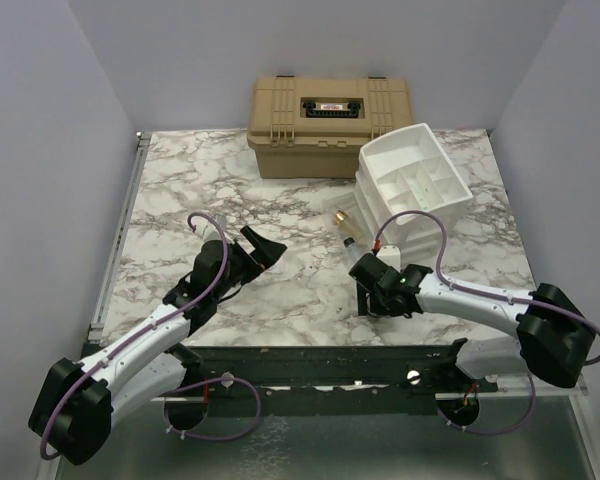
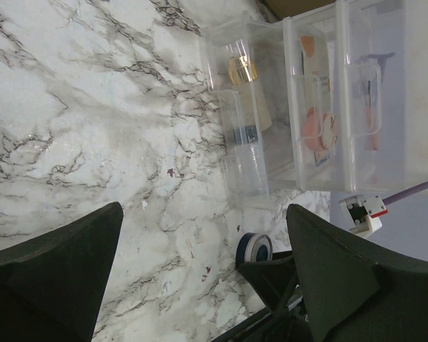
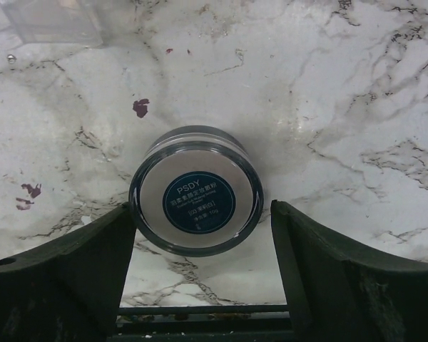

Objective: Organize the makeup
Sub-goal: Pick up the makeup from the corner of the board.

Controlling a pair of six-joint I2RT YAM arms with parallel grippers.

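Observation:
A small round dark jar [image 3: 196, 191] with a blue label stands on the marble between the fingers of my right gripper [image 3: 200, 214]. That gripper is open: the left finger is at the jar's edge and the right finger stands clear of it. From the left wrist the jar [image 2: 254, 248] shows standing on end against the right gripper's finger. My left gripper [image 2: 203, 214] is open over bare marble with nothing in it. Makeup sits in the organizer [image 2: 414, 92]: a gold-capped bottle [image 2: 242, 71], a clear bottle [image 2: 244, 139], pink and orange discs [image 2: 315, 128] and a pink tube [image 2: 371, 117].
The white tiered organizer [image 1: 450, 185] stands at the back right, and its clear lowest tier reaches toward the right gripper [image 1: 365, 285]. A tan hard case [image 1: 325, 125] sits shut at the back centre. The left gripper [image 1: 263, 248] hovers left of centre.

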